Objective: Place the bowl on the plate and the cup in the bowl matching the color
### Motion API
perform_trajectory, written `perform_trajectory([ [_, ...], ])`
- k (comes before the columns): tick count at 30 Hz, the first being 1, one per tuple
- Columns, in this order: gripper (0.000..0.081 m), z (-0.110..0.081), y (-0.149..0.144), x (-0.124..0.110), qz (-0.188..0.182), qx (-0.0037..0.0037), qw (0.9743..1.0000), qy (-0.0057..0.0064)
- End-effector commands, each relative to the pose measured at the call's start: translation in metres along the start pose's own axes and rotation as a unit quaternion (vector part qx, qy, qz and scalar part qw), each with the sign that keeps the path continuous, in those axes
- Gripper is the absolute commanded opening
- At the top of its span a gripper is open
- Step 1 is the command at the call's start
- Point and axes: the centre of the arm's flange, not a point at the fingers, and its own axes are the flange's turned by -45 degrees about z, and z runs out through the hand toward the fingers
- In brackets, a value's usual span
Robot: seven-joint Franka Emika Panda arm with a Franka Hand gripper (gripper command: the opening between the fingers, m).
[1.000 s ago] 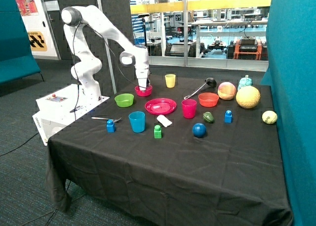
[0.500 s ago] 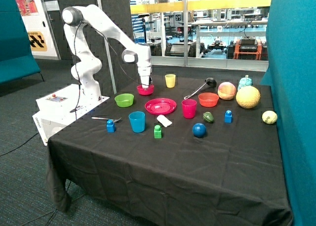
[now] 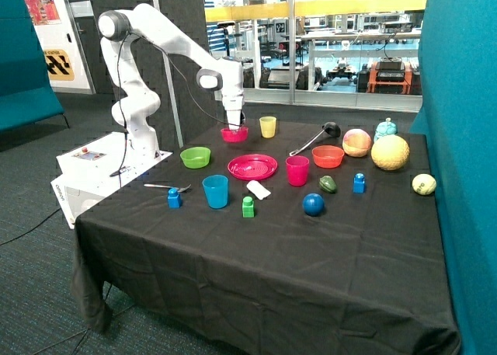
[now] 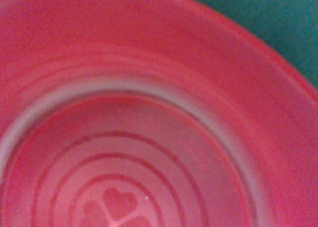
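The magenta-pink bowl (image 3: 234, 134) hangs a little above the black cloth, behind the plate and beside the yellow cup. My gripper (image 3: 233, 127) reaches down into it from above and is shut on its rim. The wrist view is filled by the bowl's (image 4: 149, 137) inside, with raised rings and a heart pattern at its bottom. In front of the bowl, the flat pink plate (image 3: 252, 167) lies bare on the cloth. The pink cup (image 3: 297, 170) stands upright just beside the plate.
A green bowl (image 3: 196, 157), a blue cup (image 3: 216, 191) and a yellow cup (image 3: 268, 127) stand around the plate. An orange bowl (image 3: 328, 156), a black ladle (image 3: 314, 139), blocks, a blue ball (image 3: 313, 204) and toy fruit lie beyond the pink cup. A fork (image 3: 167, 186) lies near the blue cup.
The gripper has risen and shifted towards the yellow cup, carrying the pink bowl up off the cloth with it.
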Motion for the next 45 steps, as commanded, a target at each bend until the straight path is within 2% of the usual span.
perform_trajectory([
  [1,0.0000,-0.020,0.028,0.018,0.033,0.00065,0.9995,-0.0013],
  [11,0.0000,-0.027,0.078,0.026,0.084,0.00059,0.9965,-0.0013],
  [15,0.0000,-0.026,0.096,0.025,0.110,0.00055,0.9939,-0.0013],
  [19,0.0000,-0.024,0.114,0.024,0.144,0.00051,0.9896,-0.0013],
  [23,0.0000,-0.020,0.130,0.020,0.178,0.00046,0.9840,-0.0014],
  [26,0.0000,-0.016,0.139,0.018,0.191,0.00044,0.9816,-0.0014],
  [38,0.0000,-0.001,0.162,0.022,0.210,0.00042,0.9776,-0.0014],
  [41,0.0000,0.004,0.169,0.022,0.222,0.00040,0.9751,-0.0014],
  [43,0.0000,0.010,0.177,0.019,0.241,0.00037,0.9706,-0.0014],
  [44,0.0000,0.012,0.180,0.018,0.247,0.00036,0.9691,-0.0014],
  [45,0.0000,0.014,0.182,0.017,0.248,0.00036,0.9688,-0.0014],
])
